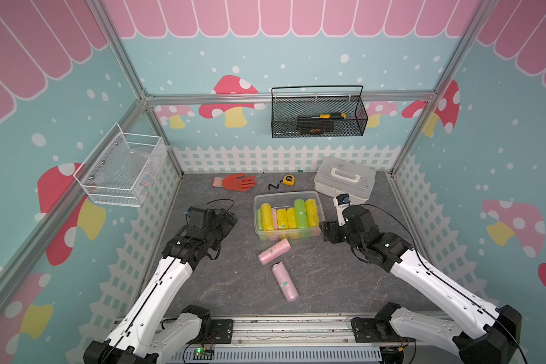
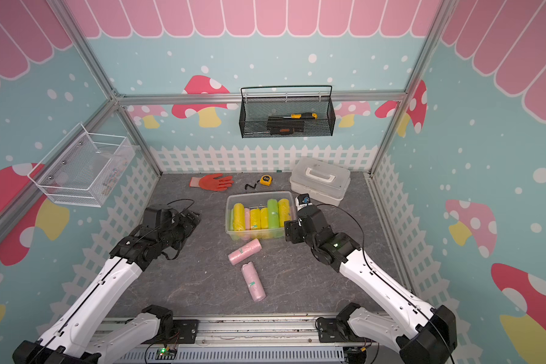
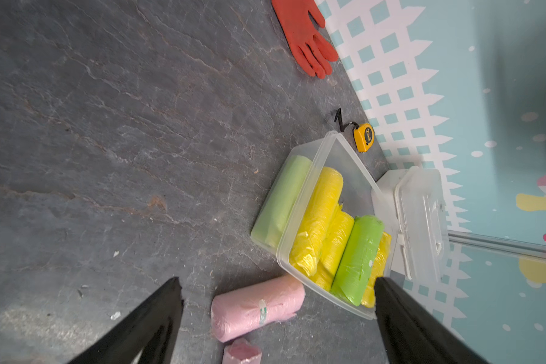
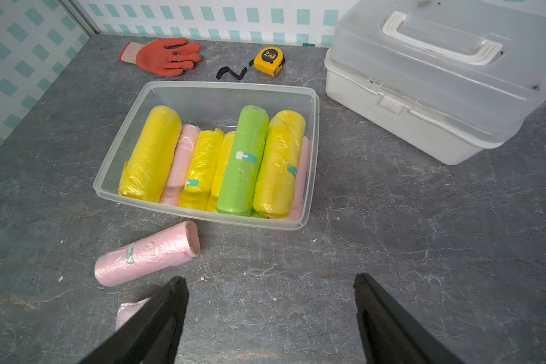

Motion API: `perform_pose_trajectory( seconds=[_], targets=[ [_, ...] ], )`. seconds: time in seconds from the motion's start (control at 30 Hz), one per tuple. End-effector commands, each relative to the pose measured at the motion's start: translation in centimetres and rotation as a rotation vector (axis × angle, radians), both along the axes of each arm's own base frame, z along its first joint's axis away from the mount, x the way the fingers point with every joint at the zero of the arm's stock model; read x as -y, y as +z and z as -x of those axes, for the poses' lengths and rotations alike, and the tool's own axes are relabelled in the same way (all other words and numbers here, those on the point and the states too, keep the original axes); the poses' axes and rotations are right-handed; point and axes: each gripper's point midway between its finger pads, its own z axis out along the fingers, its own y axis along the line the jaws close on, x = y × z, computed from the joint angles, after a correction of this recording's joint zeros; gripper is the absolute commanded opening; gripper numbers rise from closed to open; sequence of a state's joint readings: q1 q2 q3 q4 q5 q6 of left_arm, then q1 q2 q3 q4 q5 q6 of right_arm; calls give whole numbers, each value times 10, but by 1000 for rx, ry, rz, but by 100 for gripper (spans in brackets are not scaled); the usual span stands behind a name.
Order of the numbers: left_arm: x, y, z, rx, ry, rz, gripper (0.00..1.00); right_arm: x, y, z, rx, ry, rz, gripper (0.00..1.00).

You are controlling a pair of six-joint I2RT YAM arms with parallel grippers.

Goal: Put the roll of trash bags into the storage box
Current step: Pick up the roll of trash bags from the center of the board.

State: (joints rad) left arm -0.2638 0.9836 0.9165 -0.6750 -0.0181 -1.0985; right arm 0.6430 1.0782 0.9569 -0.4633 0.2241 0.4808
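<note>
The storage box (image 1: 286,193) (image 2: 259,193) is a clear tub in mid-table, holding several yellow, green and pink rolls. Two pink rolls of trash bags lie on the table in front of it: one (image 1: 274,251) (image 4: 145,255) (image 3: 256,310) just outside the near wall, the other (image 1: 285,281) (image 3: 241,351) closer to the front. My left gripper (image 1: 230,219) (image 3: 277,280) hangs open to the left of the box, empty. My right gripper (image 1: 323,231) (image 4: 270,277) is open and empty by the box's near right corner.
A white case with a handle (image 1: 344,179) stands behind the box on the right. An orange glove (image 1: 234,182) and a yellow tape measure (image 1: 288,179) lie near the back wall. A black mesh basket (image 1: 319,113) and a white wire basket (image 1: 120,170) hang on the walls.
</note>
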Motion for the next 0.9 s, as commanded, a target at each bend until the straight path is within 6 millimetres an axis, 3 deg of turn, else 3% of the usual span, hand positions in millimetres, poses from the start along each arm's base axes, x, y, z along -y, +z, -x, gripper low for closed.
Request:
perform_pose_trajectory(
  seconds=[0.0,0.1,0.2,0.33,0.43,0.5,0.53,0.6,0.67,0.77,0.87],
  targets=[
    [11,5,20,-39,-5,-20,96,-3,0,-3,0,-5,-3,84],
    [38,8,35,-1,-65,-61,96,1,1,-2,-2,-15,10,84],
    [69,-6,54,-21,-158,-77,99,2,9,3,2,-1,-2,86],
    [103,-31,77,-118,-330,-71,99,-13,9,32,-161,96,-70,87],
    [112,-31,89,-112,-411,-69,99,-36,-5,73,-343,254,-172,81],
    [123,-20,96,-16,-513,-79,99,-50,-25,86,-330,311,-287,79],
    [133,-9,100,68,-607,-106,99,-53,-33,86,-265,326,-343,84],
    [128,-12,112,106,-653,-182,99,-43,-38,82,-127,325,-337,90],
    [125,-25,121,128,-667,-223,99,-21,-45,83,-71,273,-258,92],
    [125,-33,120,180,-615,-288,99,-18,-47,109,1,418,-233,92],
    [137,-43,123,184,-603,-292,99,-11,-49,126,70,427,-327,94]
  ],
)
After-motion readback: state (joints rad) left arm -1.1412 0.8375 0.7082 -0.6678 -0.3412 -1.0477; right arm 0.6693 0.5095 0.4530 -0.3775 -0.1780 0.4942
